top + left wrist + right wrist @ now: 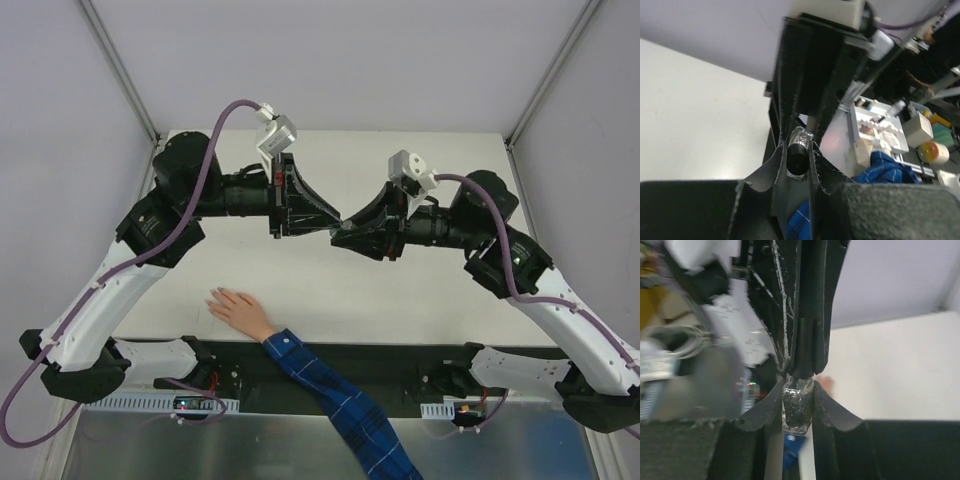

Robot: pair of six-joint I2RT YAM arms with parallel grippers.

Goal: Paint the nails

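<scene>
A pale hand (238,308) with spread fingers lies flat near the table's front edge, and its arm wears a blue plaid sleeve (335,392). Its nails (213,296) are too small to make out. My two grippers meet tip to tip above the table's middle, well behind the hand. My left gripper (333,217) is shut on the black cap (796,159) of a small bottle. My right gripper (347,233) is shut on the glass bottle (798,410) of dark glittery polish. The cap (805,347) sits on the bottle. The sleeve also shows in the left wrist view (886,168).
Grey enclosure walls with metal posts (120,75) stand around the white table (330,150). The arm bases and cable rails (190,400) line the front edge. Beyond the table, the left wrist view shows a white tray (880,131) and small containers.
</scene>
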